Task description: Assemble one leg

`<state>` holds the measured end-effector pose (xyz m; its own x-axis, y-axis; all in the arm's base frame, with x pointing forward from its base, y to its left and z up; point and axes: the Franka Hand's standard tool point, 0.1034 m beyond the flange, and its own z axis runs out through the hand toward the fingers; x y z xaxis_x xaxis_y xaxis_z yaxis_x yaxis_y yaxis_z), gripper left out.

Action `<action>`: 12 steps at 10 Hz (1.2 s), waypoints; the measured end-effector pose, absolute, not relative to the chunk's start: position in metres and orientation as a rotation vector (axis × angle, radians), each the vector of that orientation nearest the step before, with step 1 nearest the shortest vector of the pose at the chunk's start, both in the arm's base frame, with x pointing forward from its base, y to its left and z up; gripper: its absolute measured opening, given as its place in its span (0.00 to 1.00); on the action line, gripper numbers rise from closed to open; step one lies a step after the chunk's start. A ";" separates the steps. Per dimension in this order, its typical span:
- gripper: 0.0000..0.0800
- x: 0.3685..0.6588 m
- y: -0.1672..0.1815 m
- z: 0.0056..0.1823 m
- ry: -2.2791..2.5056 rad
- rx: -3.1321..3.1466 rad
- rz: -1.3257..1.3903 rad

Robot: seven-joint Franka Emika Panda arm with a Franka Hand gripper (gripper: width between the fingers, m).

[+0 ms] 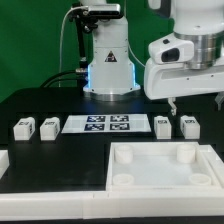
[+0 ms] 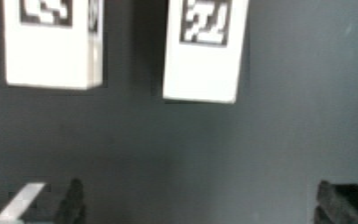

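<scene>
Left of the marker board [image 1: 108,124]: two legs [image 1: 22,128], lying flat. Right of the board: two more, right legs [image 1: 163,125], gripper [image 2: 194,205] hanging over them, jaws spread wide, empty. Neither leg sits between the fingers [image 2: 43,200] yet. I'd centre on one leg, square the jaws across its narrow width, drop straight, then close.
</scene>
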<state>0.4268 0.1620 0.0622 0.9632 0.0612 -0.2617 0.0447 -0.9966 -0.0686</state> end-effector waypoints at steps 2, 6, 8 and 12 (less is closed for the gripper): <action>0.81 0.418 0.162 0.056 0.020 -2.970 0.766; 0.81 0.421 0.160 0.052 0.028 -2.798 1.234; 0.81 0.412 0.163 0.040 0.127 -2.795 1.264; 0.81 0.376 0.168 0.021 0.226 -2.793 1.345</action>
